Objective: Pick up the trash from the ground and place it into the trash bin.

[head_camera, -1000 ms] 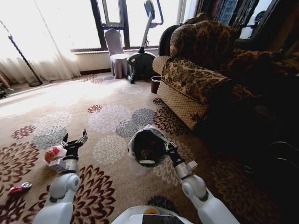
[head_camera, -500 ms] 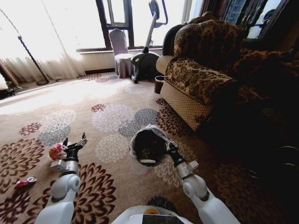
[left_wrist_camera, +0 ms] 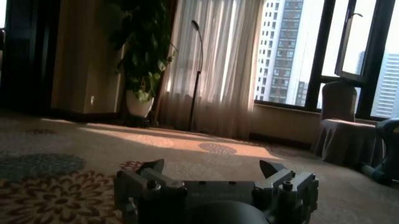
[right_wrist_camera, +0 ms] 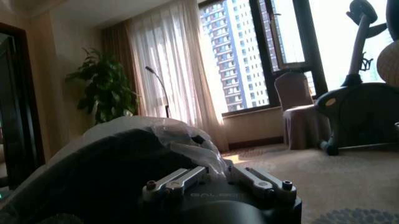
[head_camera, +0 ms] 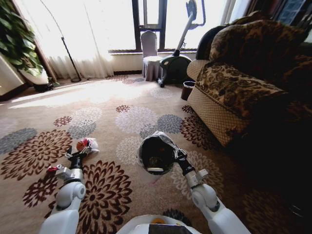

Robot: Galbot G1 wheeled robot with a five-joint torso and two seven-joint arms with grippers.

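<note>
The trash bin [head_camera: 155, 152], a black bucket with a crinkled whitish bag, hangs tilted above the carpet with its mouth toward me. My right gripper [head_camera: 179, 156] is shut on its rim, and the bin [right_wrist_camera: 106, 172] looms right before that gripper [right_wrist_camera: 215, 176] in the right wrist view. Some trash lies inside the bin. A crumpled white-and-red wrapper [head_camera: 86, 144] rests on the carpet just beyond my left gripper [head_camera: 76, 154], which is open and holds nothing. Both fingers [left_wrist_camera: 151, 167] stand wide apart over the carpet. A small red piece [head_camera: 51, 169] lies beside my left wrist.
A patterned sofa [head_camera: 243, 83] fills the right side. By the window stand an exercise bike [head_camera: 179, 58], a covered chair [head_camera: 150, 51] and a small dark pot [head_camera: 187, 89]. A floor lamp [head_camera: 74, 78] and a potted plant [head_camera: 17, 41] stand at the far left.
The whole view has swung left, so the camera moved. The wrapper and the red piece now sit closer to my left gripper. My left gripper has lowered, while the right arm keeps its pose, with the bin still held.
</note>
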